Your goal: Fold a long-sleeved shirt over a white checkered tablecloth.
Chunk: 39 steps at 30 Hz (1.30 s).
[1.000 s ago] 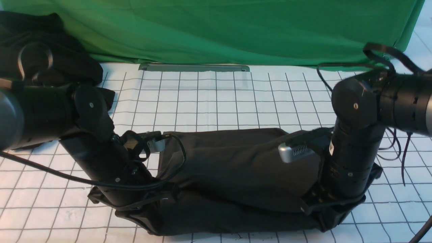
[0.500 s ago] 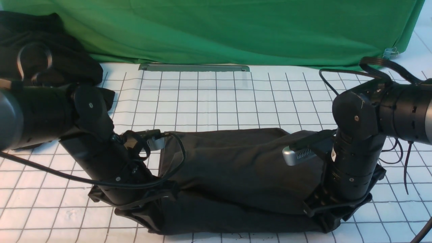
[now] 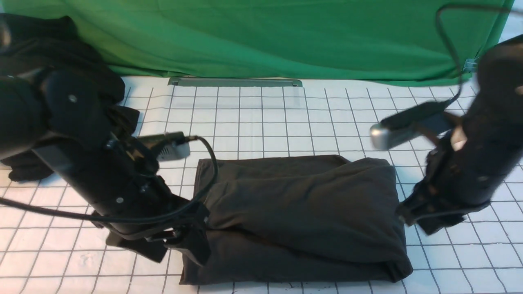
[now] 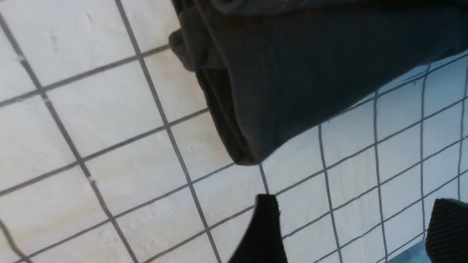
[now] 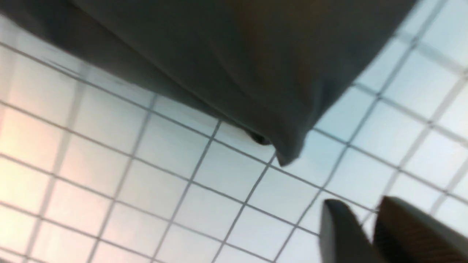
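The long-sleeved shirt (image 3: pixel 294 220) lies folded into a thick black rectangle on the white checkered tablecloth (image 3: pixel 261 122), near the front edge. No logo shows. My left gripper (image 3: pixel 179 241) hovers at the shirt's left end, open wide; in the left wrist view the left gripper (image 4: pixel 356 223) has only tablecloth between its fingertips (image 4: pixel 265 233), with the shirt's edge (image 4: pixel 292 73) a little beyond them. My right gripper (image 3: pixel 429 216) hangs just off the shirt's right end. In the right wrist view the right gripper (image 5: pixel 365 219) is nearly closed and holds nothing.
A shapeless black garment heap (image 3: pixel 61 53) sits at the back left, behind my left arm. A plain green cloth (image 3: pixel 261 36) hangs across the back, with a grey metal strip (image 3: pixel 235 81) at its foot. Bare checkered cloth lies between the strip and the shirt.
Both grippers have let go of the shirt and lifted off its ends. The left jaws opened wide; the right arm rose up and outward, its jaws opening then closing again. The shirt lies still.
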Each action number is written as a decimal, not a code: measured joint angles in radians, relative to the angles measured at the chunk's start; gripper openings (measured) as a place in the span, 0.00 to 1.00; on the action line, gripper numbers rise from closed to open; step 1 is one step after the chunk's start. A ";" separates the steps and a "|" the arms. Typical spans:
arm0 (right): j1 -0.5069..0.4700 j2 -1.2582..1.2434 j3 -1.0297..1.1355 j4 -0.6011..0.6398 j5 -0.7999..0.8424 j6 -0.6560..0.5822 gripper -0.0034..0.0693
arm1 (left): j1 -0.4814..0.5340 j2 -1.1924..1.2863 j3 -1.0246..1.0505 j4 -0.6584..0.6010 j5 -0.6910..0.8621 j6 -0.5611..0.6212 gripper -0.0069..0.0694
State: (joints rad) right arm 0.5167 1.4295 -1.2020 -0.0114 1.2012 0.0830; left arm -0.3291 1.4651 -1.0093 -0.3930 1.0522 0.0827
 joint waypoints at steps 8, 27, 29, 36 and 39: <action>0.000 -0.433 0.002 -0.001 0.000 -0.009 0.05 | 0.000 -0.152 0.017 0.069 -0.066 -0.043 0.76; 0.000 -1.264 0.743 -0.001 -0.890 -0.154 0.07 | 0.000 -0.166 0.020 0.109 -0.143 -0.070 0.32; 0.000 -1.264 0.752 -0.001 -0.910 -0.154 0.07 | 0.000 -0.166 0.020 0.119 -0.148 -0.070 0.30; 0.000 -1.264 0.755 0.000 -0.944 -0.154 0.09 | 0.000 -0.166 0.020 0.125 -0.174 -0.070 0.27; 0.000 -1.264 0.755 0.000 -0.945 -0.154 0.10 | 0.000 -0.166 0.020 0.126 -0.199 -0.070 0.27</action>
State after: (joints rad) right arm 0.5167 0.1657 -0.4473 -0.0116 0.2557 -0.0710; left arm -0.3291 1.2988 -0.9898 -0.2672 0.8534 0.0130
